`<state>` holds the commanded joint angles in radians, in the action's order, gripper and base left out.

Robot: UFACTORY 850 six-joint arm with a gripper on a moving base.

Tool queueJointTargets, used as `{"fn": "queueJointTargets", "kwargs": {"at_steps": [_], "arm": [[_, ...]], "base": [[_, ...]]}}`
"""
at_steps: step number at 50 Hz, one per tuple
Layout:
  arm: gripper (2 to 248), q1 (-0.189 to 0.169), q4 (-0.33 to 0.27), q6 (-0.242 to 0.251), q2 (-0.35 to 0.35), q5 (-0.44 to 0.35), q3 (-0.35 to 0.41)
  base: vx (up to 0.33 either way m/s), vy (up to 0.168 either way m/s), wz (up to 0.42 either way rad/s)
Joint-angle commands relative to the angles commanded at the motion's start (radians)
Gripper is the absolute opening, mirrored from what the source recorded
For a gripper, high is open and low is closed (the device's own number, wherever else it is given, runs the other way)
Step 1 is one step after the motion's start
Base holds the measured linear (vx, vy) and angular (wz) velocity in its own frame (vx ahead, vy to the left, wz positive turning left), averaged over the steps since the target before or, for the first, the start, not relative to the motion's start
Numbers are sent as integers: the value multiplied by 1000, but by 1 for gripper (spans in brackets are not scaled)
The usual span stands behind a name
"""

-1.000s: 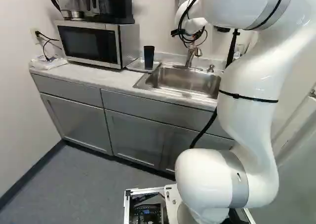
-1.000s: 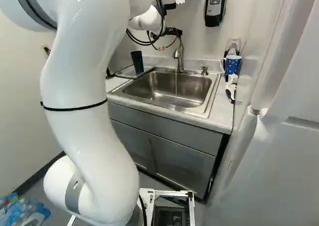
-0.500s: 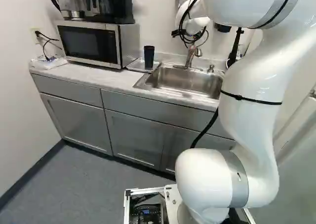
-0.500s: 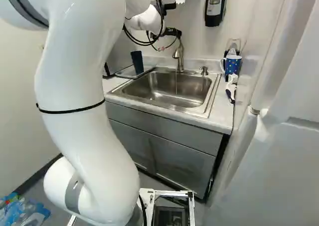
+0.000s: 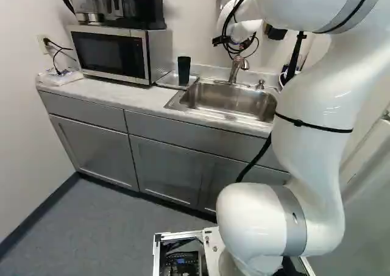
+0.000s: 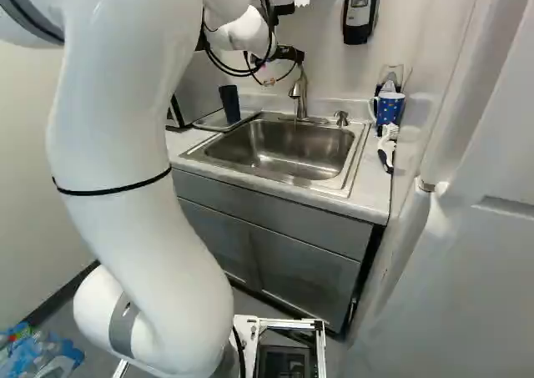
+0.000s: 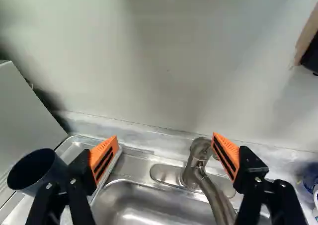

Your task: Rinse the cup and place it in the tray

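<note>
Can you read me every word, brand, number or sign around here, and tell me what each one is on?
None can be read in these views.
Microwave: no legible print.
Wall dispenser: any print is too small to read.
Blue mug: a spotted pattern, no readable lettering.
Dark cup: no lettering visible.

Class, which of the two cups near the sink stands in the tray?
The plain dark cup, on the microwave's side; the patterned blue mug stands across the sink.

cup (image 5: 184, 70) on tray (image 5: 166, 80), left of sink (image 5: 228, 98)
</note>
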<state>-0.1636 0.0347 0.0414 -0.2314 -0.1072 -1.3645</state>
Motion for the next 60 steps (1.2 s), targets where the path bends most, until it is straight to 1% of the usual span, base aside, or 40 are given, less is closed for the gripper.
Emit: {"fn": "queueJointTargets", "kwargs": {"at_steps": [41, 48, 60], "arm": [[247, -6, 0, 0, 60, 0, 66], [247, -17, 0, 0, 75, 0, 83], [247, -48, 0, 0, 102, 0, 111]], "base": [[0, 0, 0], [0, 0, 0], [0, 0, 0]]}}
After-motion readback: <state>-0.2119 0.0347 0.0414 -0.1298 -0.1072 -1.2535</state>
